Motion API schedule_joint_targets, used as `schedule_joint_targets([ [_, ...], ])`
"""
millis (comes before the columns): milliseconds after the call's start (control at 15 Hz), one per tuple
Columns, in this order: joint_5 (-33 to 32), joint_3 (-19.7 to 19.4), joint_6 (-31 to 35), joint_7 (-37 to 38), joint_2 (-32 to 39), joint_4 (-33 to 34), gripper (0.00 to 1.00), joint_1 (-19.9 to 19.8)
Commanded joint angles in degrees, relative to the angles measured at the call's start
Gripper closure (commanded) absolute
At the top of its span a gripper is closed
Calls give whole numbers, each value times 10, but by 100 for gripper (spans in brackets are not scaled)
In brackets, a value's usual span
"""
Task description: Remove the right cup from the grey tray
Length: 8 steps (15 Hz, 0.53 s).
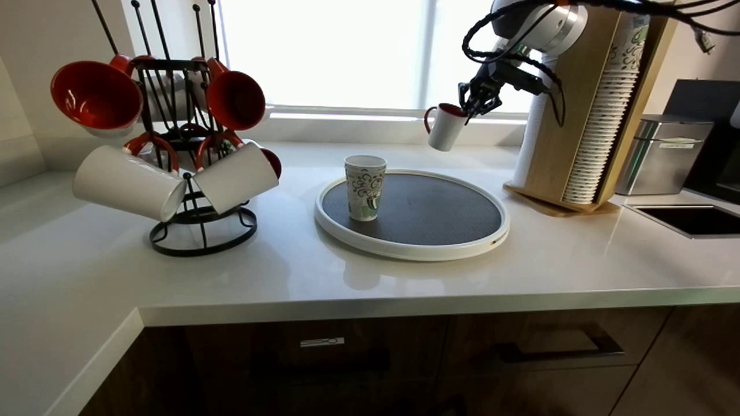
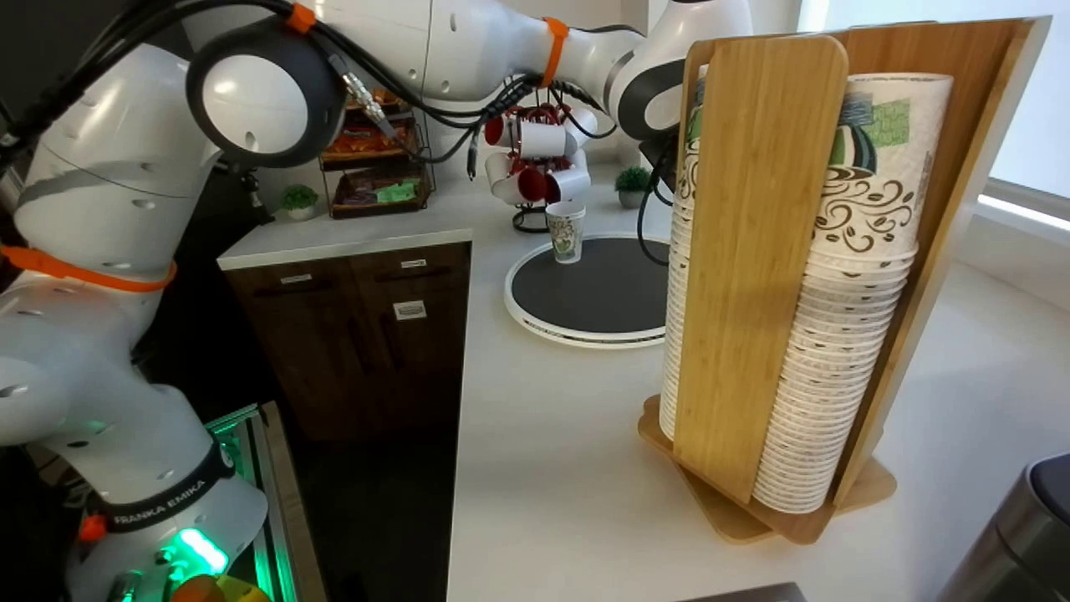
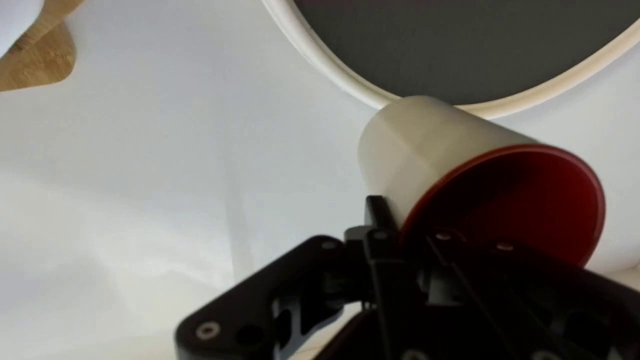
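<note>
My gripper [image 1: 467, 113] is shut on the rim of a white mug with a red inside and red handle [image 1: 446, 128]. The mug hangs tilted in the air beyond the far right edge of the round grey tray [image 1: 430, 202]. In the wrist view one finger of the gripper [image 3: 392, 225] lies outside the mug wall and the other inside the red mouth of the mug [image 3: 530, 200]. A patterned paper cup [image 1: 365, 190] stands upright on the left part of the tray; it also shows in an exterior view [image 2: 566, 232]. The wooden holder hides gripper and mug there.
A wooden holder with stacked paper cups [image 1: 578, 115] stands right of the tray, close to the arm. A black rack [image 1: 199, 216] with several red and white mugs stands left. A window [image 1: 347, 52] is behind. A steel box [image 1: 668, 153] stands at right.
</note>
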Motion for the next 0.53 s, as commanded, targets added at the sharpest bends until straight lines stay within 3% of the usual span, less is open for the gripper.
schedule_joint_targets([
  [0, 0, 13, -30, -8, 61, 91, 98, -13],
  [467, -14, 7, -29, 14, 127, 160, 98, -10],
])
